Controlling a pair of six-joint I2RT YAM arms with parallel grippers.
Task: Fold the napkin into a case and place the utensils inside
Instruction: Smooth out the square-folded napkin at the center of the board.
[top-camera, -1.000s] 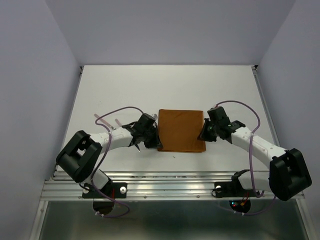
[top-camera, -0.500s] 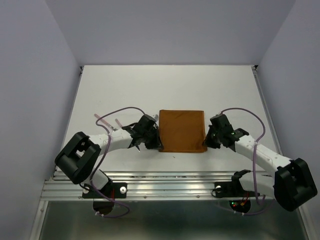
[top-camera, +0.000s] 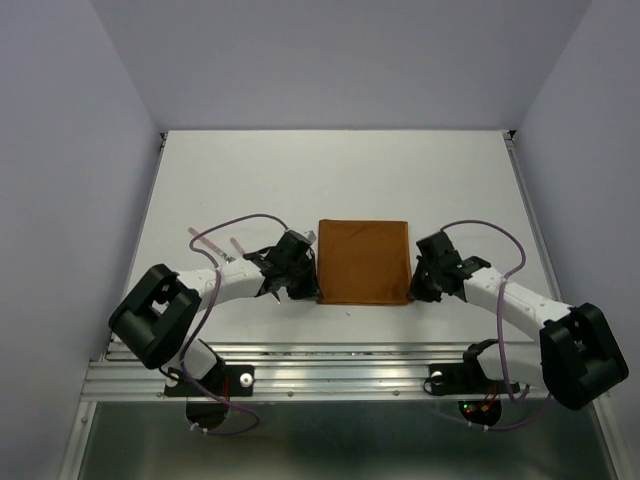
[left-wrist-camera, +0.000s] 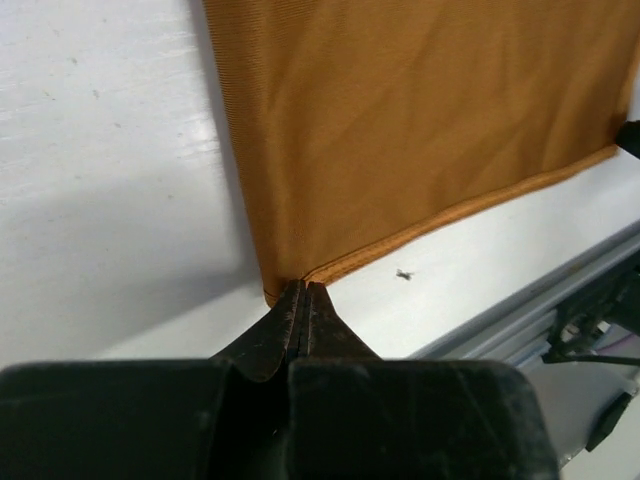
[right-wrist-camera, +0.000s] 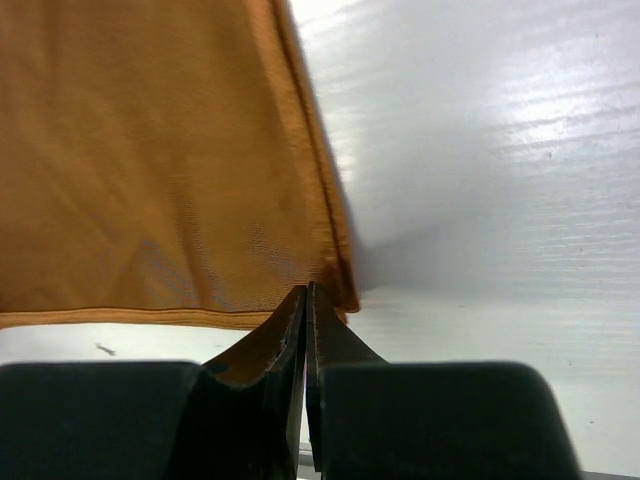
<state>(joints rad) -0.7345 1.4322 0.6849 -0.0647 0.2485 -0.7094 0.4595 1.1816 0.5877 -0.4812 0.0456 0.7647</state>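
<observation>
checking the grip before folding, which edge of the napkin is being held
The near edge of the napkin: the left fingers and right fingers each pinch one of its corners; nothing touches the far edge.

Table (top-camera: 250, 180): white matte top, pale walls on the left, back and right, aluminium rail (top-camera: 330, 372) along the near edge. One orange napkin (top-camera: 364, 261) lies on it, spread out, about centred left to right, in the near half. Squarish sheet, edges roughly parallel to the table edges, hem visible along its near edge. Its right edge throws a soft shadow on the top; can't tell if it sits off the surface there. Small dark speck (top-camera: 346, 313) on bare top just in front of the near edge. Two short pale pink bits (top-camera: 197, 237) left of the napkin, too small to identify.
</observation>
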